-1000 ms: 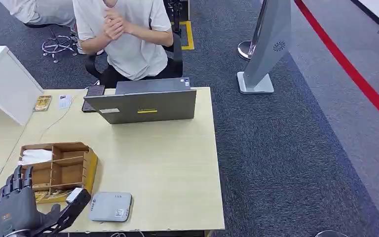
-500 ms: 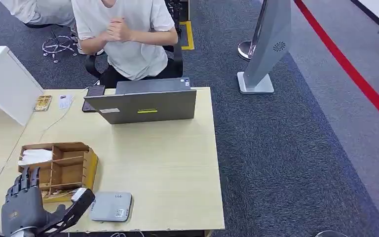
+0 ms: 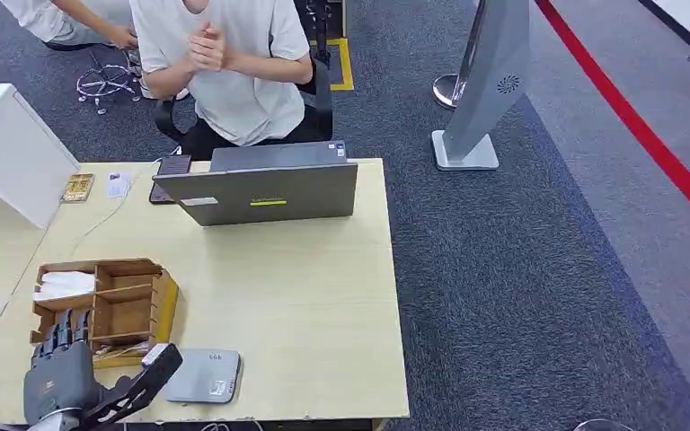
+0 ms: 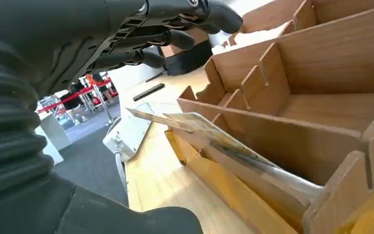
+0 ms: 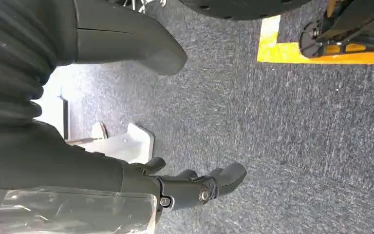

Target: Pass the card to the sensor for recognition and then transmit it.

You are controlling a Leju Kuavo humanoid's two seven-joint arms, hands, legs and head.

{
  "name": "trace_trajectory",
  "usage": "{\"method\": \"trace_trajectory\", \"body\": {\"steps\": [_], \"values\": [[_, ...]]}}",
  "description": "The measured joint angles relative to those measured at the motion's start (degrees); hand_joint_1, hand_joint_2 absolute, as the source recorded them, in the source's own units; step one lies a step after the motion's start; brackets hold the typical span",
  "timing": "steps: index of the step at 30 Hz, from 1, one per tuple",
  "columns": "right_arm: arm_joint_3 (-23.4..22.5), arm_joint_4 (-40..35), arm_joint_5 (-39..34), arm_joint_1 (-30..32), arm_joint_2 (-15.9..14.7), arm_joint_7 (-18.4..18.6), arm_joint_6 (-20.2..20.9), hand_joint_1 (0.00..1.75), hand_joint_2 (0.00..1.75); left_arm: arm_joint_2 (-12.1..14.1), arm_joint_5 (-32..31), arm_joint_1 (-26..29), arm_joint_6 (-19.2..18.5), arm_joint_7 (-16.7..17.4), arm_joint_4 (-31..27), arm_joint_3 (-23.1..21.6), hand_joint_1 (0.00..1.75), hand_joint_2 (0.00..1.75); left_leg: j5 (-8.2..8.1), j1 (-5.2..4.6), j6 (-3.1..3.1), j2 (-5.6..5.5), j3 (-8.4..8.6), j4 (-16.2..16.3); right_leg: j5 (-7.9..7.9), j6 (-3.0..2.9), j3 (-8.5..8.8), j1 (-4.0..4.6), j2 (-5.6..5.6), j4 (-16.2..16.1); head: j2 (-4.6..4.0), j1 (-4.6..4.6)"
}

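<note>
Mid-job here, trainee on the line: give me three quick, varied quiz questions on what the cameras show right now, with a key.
1. True or false: the left robot hand already holds a card.
2. Multiple choice: the grey sensor box lies A) inside the wooden organizer, B) on the table beside the organizer, C) on the laptop.
3. Fill in: the cards lean in a compartment of the wooden ___.

Key: 1 false, its fingers are spread near the organizer with nothing in them. 2 B, on the table, nearer the robot than the laptop. 3 organizer.
</note>
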Motion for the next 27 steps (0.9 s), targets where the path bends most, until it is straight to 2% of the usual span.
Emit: {"method": "trace_trajectory", "body": {"steps": [3, 4, 5, 8, 13, 27], "values": [[0.0, 0.0, 0.1, 0.0, 0.0, 0.0, 0.0, 0.0, 1.75, 0.1, 0.0, -0.1, 0.0, 0.0, 0.7, 0.0, 0.0, 1.75, 0.0, 0.0, 0.0, 0.0, 0.0, 0.0, 0.0, 0.0, 0.0, 0.0, 0.0, 0.0, 0.0, 0.0], [0.0, 0.0, 0.1, 0.0, 0.0, 0.0, 0.1, 0.0, 1.75, 0.1, 0.0, -0.1, 0.0, 0.0, 0.8, 0.0, 1.22, 1.75, 0.0, 0.0, 0.0, 0.0, 0.0, 0.0, 0.0, 0.0, 0.0, 0.0, 0.0, 0.0, 0.0, 0.0], [0.0, 0.0, 0.1, 0.0, 0.0, 0.0, 0.2, 0.0, 1.75, 0.2, 0.0, -0.1, -0.1, 0.0, 0.8, 0.0, 1.75, 1.75, 0.0, 0.0, 0.0, 0.0, 0.0, 0.0, 0.0, 0.0, 0.0, 0.0, 0.0, 0.0, 0.0, 0.0], [0.0, 0.0, 0.2, 0.0, 0.0, 0.0, 0.3, 0.0, 1.75, 0.2, 0.0, -0.1, -0.4, -0.1, 1.0, 0.0, 1.75, 1.75, 0.0, 0.0, 0.0, 0.0, 0.0, 0.0, 0.0, 0.0, 0.01, 0.0, 0.0, 0.0, 0.0, 0.0], [0.0, 0.0, 0.2, 0.0, 0.0, 0.0, 0.5, 0.0, 1.75, 0.2, 0.0, -0.1, 0.4, -2.0, 1.0, 0.0, 1.75, 1.75, 0.0, 0.0, 0.0, 0.0, 0.01, 0.0, 0.0, 0.0, 0.02, 0.0, -0.01, 0.0, 0.0, 0.0], [0.0, 0.0, 0.2, 0.0, 0.0, 0.0, 0.5, 0.0, 1.75, 0.2, 0.0, -0.2, 0.9, -2.3, 1.0, 0.0, 1.75, 1.75, 0.0, 0.0, 0.0, 0.0, 0.01, 0.0, 0.0, 0.0, 0.02, 0.0, -0.01, 0.0, 0.0, 0.0]]}}
